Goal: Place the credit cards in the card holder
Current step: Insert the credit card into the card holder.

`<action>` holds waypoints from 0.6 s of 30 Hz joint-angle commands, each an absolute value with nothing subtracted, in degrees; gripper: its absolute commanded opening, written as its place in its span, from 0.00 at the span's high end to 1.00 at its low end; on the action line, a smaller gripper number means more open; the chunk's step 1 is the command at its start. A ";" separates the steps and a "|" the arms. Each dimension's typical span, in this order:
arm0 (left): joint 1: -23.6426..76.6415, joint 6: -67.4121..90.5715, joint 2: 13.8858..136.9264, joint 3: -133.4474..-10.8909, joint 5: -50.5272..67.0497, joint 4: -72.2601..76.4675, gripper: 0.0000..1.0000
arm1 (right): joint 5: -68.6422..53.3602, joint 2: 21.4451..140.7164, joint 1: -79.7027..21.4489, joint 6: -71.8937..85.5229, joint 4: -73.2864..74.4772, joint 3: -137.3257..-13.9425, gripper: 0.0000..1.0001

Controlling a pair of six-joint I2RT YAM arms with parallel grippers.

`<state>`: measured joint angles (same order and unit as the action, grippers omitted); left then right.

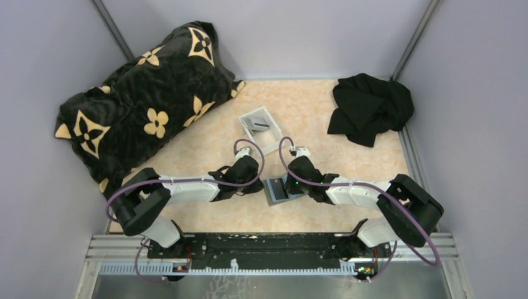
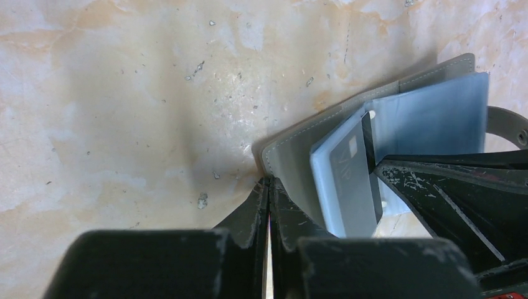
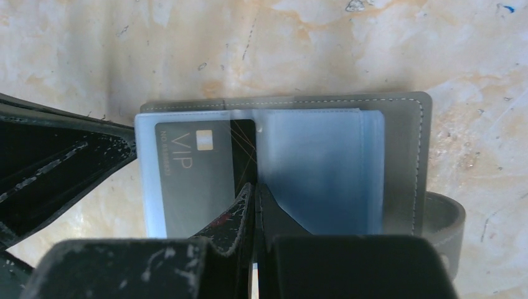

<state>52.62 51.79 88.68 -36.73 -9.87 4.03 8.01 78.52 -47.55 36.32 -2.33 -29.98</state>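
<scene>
Right end effector at VIP card; lettering only in right-wrist view

I see a soft, stitched card holder with cloudy plastic sleeves, a smooth dark card, and a speckled stone-look table.

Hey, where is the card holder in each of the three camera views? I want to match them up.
Top external: card holder just below the picture's middle, nearer than the white tray.
Left wrist: card holder lying open, right of centre and reaching the right edge.
Right wrist: card holder lying open across the middle.
Shared landmark: beige marbled table in all three; the dark card in its clear sleeve shows in both wrist views.
</scene>
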 commanded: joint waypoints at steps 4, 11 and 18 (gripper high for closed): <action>52.97 50.36 92.41 -34.41 -8.78 -6.27 0.94 | 6.57 76.96 -47.52 37.45 -4.12 -29.71 1.00; 52.98 50.36 91.42 -34.32 -9.20 -6.72 0.94 | 7.50 76.47 -47.55 36.28 -2.46 -30.87 1.00; 52.93 50.23 91.23 -34.42 -9.37 -6.97 0.94 | 12.58 75.49 -47.55 34.19 0.65 -32.45 0.98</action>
